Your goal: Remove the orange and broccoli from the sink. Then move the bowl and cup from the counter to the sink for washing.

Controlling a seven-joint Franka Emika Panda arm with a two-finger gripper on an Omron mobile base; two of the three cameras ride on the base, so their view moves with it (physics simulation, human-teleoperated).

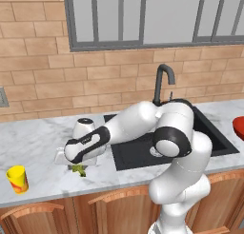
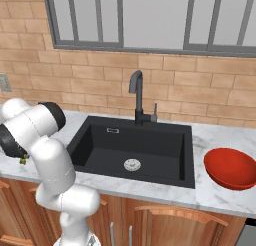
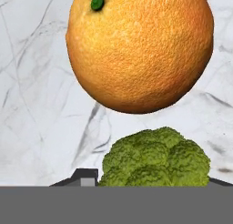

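My gripper [image 3: 150,181] is low over the marble counter left of the sink [image 1: 136,154], open just above the broccoli [image 3: 154,159], a bumpy green floret that shows between the dark fingertips. Below the hand, the broccoli [image 1: 78,170] rests on the counter. Just beyond it lies the orange [image 3: 139,45], round with a dark green spot, resting on the marble. The yellow cup [image 1: 17,179] stands upright near the counter's front left edge. On the counter right of the black sink [image 2: 150,145] sits the red bowl [image 2: 231,168].
A dark curved faucet [image 2: 136,97] rises behind the basin, whose white drain [image 2: 132,164] shows on a bare floor. A brick wall with a window runs along the back. Wooden cabinet fronts lie under the counter edge.
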